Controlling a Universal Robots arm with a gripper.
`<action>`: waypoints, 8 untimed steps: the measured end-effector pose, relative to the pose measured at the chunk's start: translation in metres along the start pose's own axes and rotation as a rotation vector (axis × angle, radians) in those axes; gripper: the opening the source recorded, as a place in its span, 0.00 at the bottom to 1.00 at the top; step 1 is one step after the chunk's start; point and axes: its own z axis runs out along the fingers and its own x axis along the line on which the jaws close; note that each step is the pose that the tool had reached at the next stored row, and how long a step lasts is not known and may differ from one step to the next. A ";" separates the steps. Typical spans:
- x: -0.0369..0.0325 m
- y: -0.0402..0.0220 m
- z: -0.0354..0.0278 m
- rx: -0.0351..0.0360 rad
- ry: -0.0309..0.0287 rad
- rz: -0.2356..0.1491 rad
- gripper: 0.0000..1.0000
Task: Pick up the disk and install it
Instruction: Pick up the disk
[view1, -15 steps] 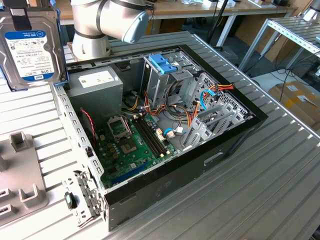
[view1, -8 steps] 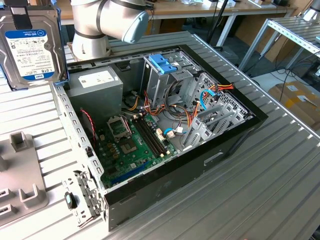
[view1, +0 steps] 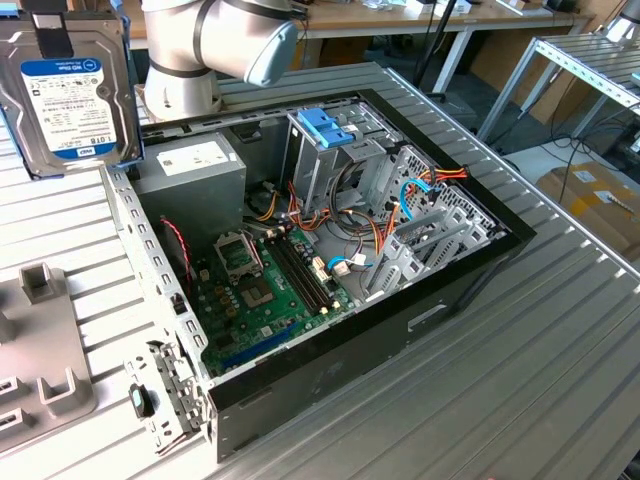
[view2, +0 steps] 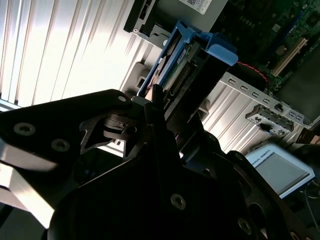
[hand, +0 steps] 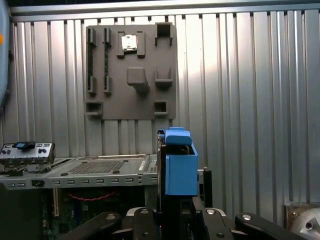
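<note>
1 robot arm's hand is clamped on the disk, carrying it upright above the ribbed worktop, at the exterior view's left of the open computer case; the edge-on hold, blue frame leading, probably suits sliding it into the drive cage (blue-handled, beside the grey power supply); the disk is not yet installed; a grey parts fixture lies nearby.

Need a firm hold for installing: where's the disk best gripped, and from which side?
The disk stands on edge, its broad label face showing in the exterior view. Probably best to come from above and close the gripper across its two flat faces near the upper edge.
</note>
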 end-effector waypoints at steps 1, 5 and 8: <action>-0.0001 -0.0025 0.0000 0.0000 0.0000 0.000 0.35; -0.0006 -0.0120 0.0001 0.0000 0.0000 0.000 0.35; -0.0008 -0.0171 0.0001 0.0000 0.0000 0.000 0.35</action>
